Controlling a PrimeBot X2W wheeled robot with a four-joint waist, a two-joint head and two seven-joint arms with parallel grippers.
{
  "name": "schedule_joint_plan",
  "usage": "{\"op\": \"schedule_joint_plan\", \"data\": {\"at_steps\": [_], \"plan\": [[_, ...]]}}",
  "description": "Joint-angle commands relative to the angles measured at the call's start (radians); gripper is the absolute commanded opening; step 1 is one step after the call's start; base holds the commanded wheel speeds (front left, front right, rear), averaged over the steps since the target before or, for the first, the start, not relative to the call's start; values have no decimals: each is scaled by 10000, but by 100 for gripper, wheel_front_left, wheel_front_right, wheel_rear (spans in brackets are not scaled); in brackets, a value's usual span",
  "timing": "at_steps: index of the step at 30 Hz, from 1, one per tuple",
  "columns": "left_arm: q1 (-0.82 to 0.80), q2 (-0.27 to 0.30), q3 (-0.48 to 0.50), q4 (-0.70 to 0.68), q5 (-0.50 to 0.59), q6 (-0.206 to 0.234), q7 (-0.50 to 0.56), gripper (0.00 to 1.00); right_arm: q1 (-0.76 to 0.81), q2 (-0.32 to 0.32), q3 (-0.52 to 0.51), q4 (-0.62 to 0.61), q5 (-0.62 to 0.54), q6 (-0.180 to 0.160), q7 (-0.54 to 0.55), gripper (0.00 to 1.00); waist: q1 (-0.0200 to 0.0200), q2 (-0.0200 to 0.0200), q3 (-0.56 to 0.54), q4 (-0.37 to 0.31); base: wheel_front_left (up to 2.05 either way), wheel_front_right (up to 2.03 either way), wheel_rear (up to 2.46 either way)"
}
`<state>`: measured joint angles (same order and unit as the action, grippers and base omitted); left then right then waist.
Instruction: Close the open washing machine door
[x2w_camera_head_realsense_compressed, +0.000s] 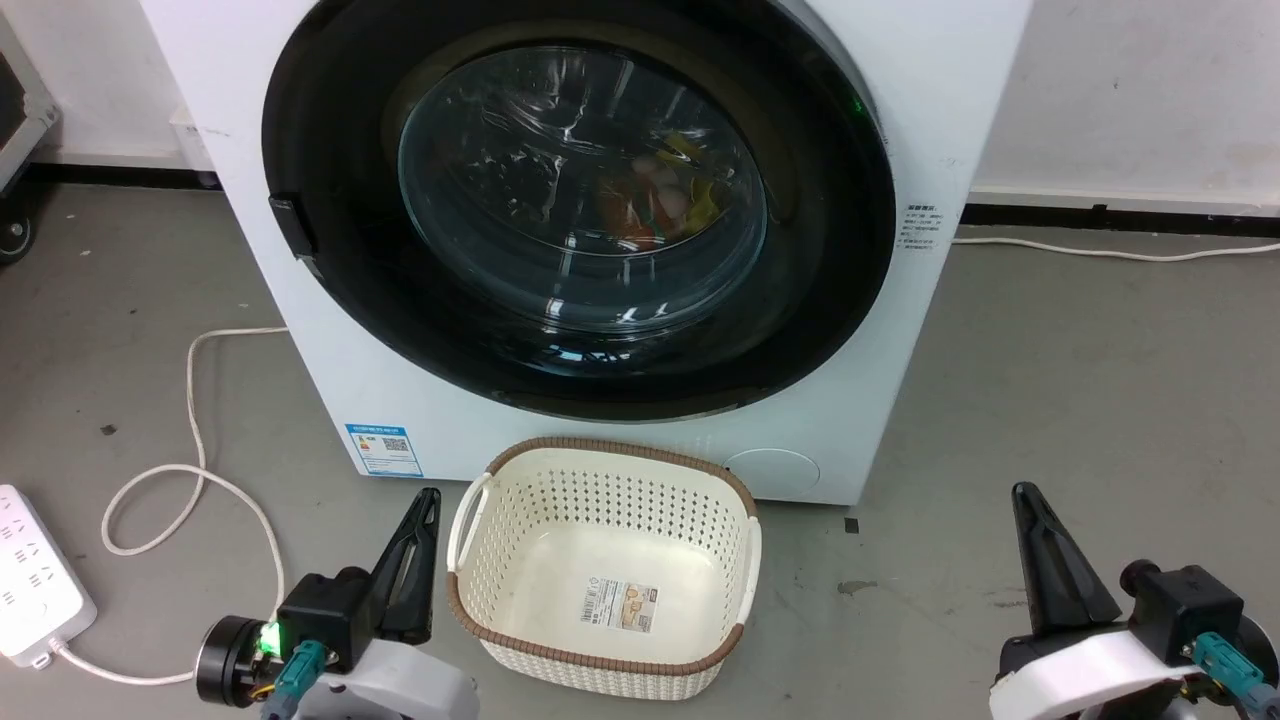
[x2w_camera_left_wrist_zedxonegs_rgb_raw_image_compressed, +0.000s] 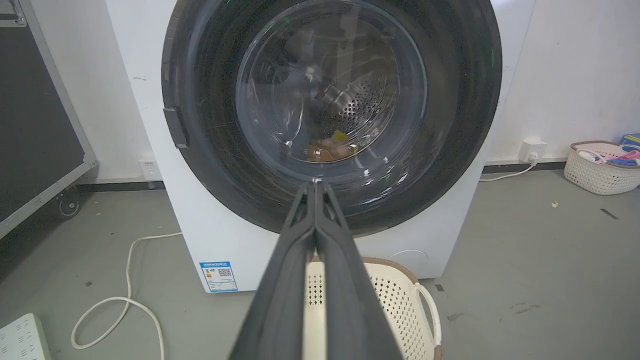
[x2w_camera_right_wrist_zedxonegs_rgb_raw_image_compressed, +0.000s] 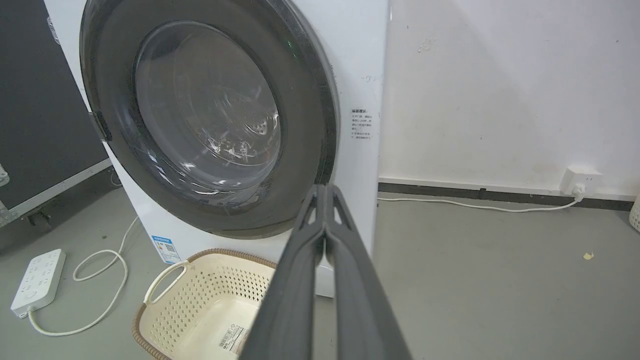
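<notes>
Machine: the white washing machine takes up the upper centre of the head view. It stands on grey floor against a white wall.
Door: the door sits in the upper middle of the frame. Its black rim lies flat against the machine's front all the way round, so it looks already shut. I cannot tell whether the catch has engaged.
Handling: the door is probably heavy and stiff, with a thick glass bowl set in a wide glossy rim. Both surfaces are slippery and offer nothing to pinch. A flat push on the rim would likely seat it best.
Basket: a cream basket sits at lower centre, just in front of the machine. It holds nothing but a label.
Left end effector: the left end effector is at lower left. Its fingers are pressed together, gripping nothing and touching nothing, well apart from the door.
Right end effector: the right end effector is at lower right, likewise closed tight and empty.
Push point: the latch tab is on the rim's left edge. This is probably the side away from the hinge.
Laundry: small coloured items show through the glass.
</notes>
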<state>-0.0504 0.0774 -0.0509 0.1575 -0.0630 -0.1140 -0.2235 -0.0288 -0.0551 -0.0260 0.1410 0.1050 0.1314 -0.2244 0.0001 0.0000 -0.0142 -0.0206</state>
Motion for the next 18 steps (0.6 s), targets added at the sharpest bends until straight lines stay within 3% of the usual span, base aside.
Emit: {"op": "schedule_joint_plan", "data": {"at_steps": [1, 18], "plan": [[75, -27, 30, -81, 79, 68, 57, 0, 43, 7, 19, -105, -65, -1, 65, 0, 0, 0, 2, 4, 0, 0, 0], [143, -66, 107, -320, 167, 240, 405, 0, 82, 14, 58, -314, -222, -2, 413, 0, 0, 0, 25, 36, 0, 0, 0]]}}
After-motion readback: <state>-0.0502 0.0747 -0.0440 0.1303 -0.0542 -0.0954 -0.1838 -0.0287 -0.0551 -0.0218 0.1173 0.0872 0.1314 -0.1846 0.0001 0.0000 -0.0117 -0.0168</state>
